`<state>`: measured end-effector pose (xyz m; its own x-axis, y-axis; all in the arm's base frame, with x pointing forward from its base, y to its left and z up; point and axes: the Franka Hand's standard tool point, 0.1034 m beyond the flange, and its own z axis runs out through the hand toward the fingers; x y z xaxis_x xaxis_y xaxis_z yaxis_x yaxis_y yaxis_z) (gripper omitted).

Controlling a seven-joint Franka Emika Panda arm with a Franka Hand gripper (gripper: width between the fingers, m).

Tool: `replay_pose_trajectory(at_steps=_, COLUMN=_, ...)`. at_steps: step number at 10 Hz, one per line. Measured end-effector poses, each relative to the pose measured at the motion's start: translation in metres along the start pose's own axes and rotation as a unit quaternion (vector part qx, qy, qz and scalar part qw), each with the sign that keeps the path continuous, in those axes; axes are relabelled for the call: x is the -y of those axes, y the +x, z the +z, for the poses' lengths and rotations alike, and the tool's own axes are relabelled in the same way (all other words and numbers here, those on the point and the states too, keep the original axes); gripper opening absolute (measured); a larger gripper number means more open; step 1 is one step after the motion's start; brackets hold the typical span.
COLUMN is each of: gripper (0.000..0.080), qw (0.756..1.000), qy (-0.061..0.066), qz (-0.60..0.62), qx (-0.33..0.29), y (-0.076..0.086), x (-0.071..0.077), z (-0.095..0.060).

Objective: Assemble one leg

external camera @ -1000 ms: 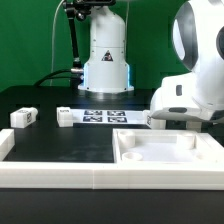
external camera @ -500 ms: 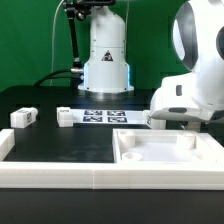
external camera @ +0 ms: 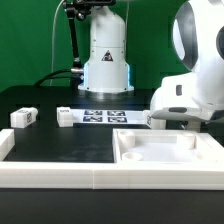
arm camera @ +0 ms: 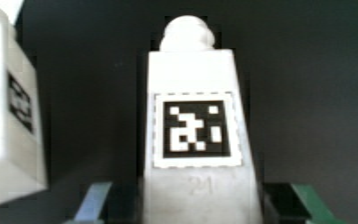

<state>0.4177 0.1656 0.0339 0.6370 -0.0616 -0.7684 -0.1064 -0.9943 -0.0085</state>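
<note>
In the wrist view a white leg (arm camera: 195,110) with a square black-and-white tag lies on the black table, lengthwise between my gripper's jaws. My gripper (arm camera: 197,205) is closed on the leg; its green fingers (arm camera: 99,203) stand on either side of the leg's near end. A second white leg (arm camera: 2,100) lies beside it. In the exterior view my arm (external camera: 188,95) is low at the right and hides the gripper and this leg. Two more legs (external camera: 23,118) (external camera: 64,117) lie at the exterior view's left.
The large white board with raised rim (external camera: 165,150) lies at the front right of the exterior view. A white rail (external camera: 60,180) runs along the front and up the left side. The marker board (external camera: 103,115) lies by the robot base (external camera: 106,60).
</note>
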Motion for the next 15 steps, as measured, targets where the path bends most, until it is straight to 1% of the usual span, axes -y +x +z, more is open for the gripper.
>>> replay_pose_trajectory(at_steps=2, gripper=0.029, qw=1.0, qy=0.003, qz=0.002, qx=-0.003, y=-0.025, x=-0.008, z=-0.036)
replay_pose_trajectory(at_steps=3, gripper=0.029, qw=1.0, qy=0.005, qz=0.004, qx=-0.005, y=-0.03, x=-0.011, z=-0.045)
replay_pose_trajectory(at_steps=4, gripper=0.029, qw=1.0, qy=0.002, qz=0.006, qx=-0.015, y=-0.031, x=-0.008, z=-0.048)
replay_pose_trajectory(at_steps=6, gripper=0.029, qw=1.0, qy=0.002, qz=0.004, qx=-0.015, y=-0.029, x=-0.007, z=-0.047)
replay_pose_trajectory(at_steps=7, gripper=0.029, qw=0.998, qy=0.011, qz=-0.002, qx=-0.063, y=-0.018, x=-0.004, z=-0.051)
replay_pose_trajectory(at_steps=8, gripper=0.029, qw=0.995, qy=0.015, qz=-0.016, qx=-0.096, y=-0.01, x=-0.01, z=-0.043)
replay_pose_trajectory(at_steps=9, gripper=0.029, qw=0.993, qy=0.02, qz=-0.019, qx=-0.117, y=-0.007, x=-0.016, z=-0.049)
replay_pose_trajectory(at_steps=11, gripper=0.029, qw=0.986, qy=0.03, qz=-0.023, qx=-0.164, y=-0.017, x=-0.024, z=-0.087)
replay_pose_trajectory(at_steps=12, gripper=0.029, qw=0.983, qy=0.033, qz=-0.023, qx=-0.179, y=-0.024, x=-0.025, z=-0.102)
replay_pose_trajectory(at_steps=13, gripper=0.029, qw=0.976, qy=0.039, qz=-0.024, qx=-0.214, y=-0.022, x=-0.023, z=-0.115)
replay_pose_trajectory(at_steps=14, gripper=0.029, qw=0.965, qy=0.042, qz=-0.025, qx=-0.256, y=-0.019, x=-0.022, z=-0.115)
replay_pose_trajectory(at_steps=15, gripper=0.029, qw=0.962, qy=0.041, qz=-0.024, qx=-0.269, y=-0.022, x=-0.023, z=-0.11)
